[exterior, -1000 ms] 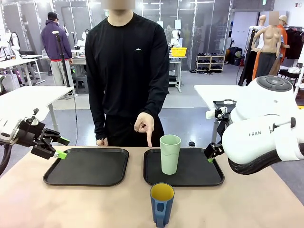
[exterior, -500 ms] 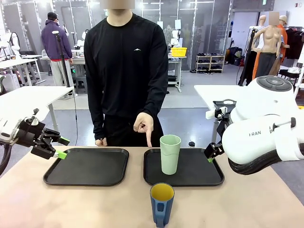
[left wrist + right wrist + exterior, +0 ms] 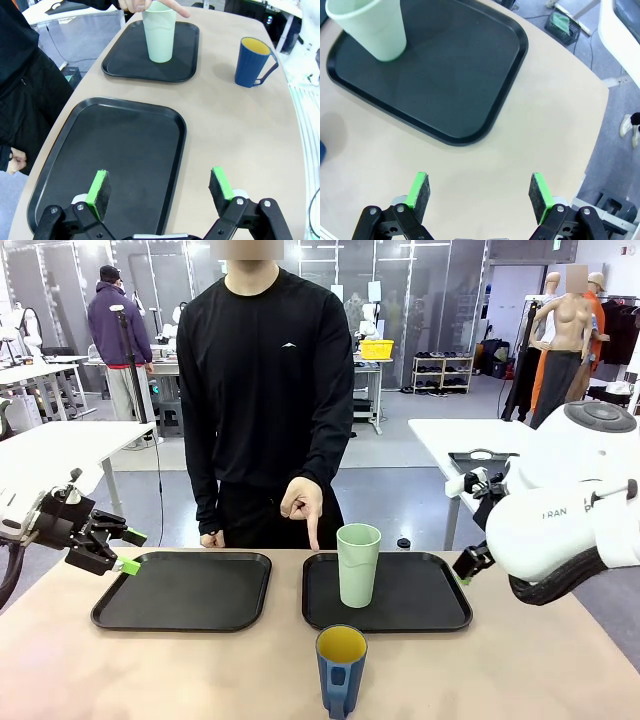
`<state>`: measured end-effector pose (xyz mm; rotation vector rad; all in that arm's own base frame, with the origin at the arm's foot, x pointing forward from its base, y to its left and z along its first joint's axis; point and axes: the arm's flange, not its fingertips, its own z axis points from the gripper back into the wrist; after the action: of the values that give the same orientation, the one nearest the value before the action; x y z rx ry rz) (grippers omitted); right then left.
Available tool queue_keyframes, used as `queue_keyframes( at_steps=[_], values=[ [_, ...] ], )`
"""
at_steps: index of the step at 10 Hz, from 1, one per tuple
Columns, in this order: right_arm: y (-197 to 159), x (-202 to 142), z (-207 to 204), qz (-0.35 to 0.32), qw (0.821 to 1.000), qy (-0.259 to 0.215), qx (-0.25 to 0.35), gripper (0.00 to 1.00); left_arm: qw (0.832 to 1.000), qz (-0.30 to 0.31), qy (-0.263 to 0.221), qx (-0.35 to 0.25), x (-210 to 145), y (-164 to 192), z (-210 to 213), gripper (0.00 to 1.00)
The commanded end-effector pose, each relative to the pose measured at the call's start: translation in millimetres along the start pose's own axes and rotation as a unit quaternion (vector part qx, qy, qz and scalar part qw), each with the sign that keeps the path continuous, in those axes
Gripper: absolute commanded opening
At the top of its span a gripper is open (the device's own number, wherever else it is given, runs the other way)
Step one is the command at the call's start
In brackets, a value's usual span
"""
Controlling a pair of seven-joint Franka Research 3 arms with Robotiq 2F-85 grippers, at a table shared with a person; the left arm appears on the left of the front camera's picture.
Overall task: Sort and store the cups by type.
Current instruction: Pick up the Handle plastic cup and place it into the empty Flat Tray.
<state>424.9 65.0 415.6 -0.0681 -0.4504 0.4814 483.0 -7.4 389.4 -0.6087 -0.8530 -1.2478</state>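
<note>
A tall mint-green tumbler (image 3: 358, 564) (image 3: 159, 31) (image 3: 370, 26) stands upright on the right black tray (image 3: 420, 600) (image 3: 185, 35) (image 3: 465, 75). The dark blue mug (image 3: 341, 670) (image 3: 254, 62) with a yellow inside stands on the bare table in front of that tray. The person's hand (image 3: 303, 506) points a finger down just left of the tumbler. My left gripper (image 3: 124, 551) (image 3: 161, 193) hangs open over the left tray's (image 3: 180, 590) (image 3: 115, 155) left end. My right gripper (image 3: 468, 564) (image 3: 480, 197) is open above the table past the right tray's right edge.
The person stands at the far side of the table, between the two trays. The left tray holds nothing. Bare tan tabletop lies in front of both trays, around the mug.
My right arm has drawn back a little to the right, away from the right tray. The left arm, the cups and the pointing hand stay put.
</note>
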Motion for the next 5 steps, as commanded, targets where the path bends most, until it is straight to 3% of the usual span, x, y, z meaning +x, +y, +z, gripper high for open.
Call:
queue_keyframes(
  at_steps=[1, 5],
  values=[
    [0, -66, -7, 0.066, 0.997, -0.012, 0.024, 1.0, 1.0, -0.005, -0.014, -0.001, 0, 0, -1, 1.0],
    [-3, -96, -26, 0.146, 0.988, -0.027, 0.05, 1.0, 1.0, -0.005, -0.014, -0.001, 0, 0, -1, 1.0]
  ],
)
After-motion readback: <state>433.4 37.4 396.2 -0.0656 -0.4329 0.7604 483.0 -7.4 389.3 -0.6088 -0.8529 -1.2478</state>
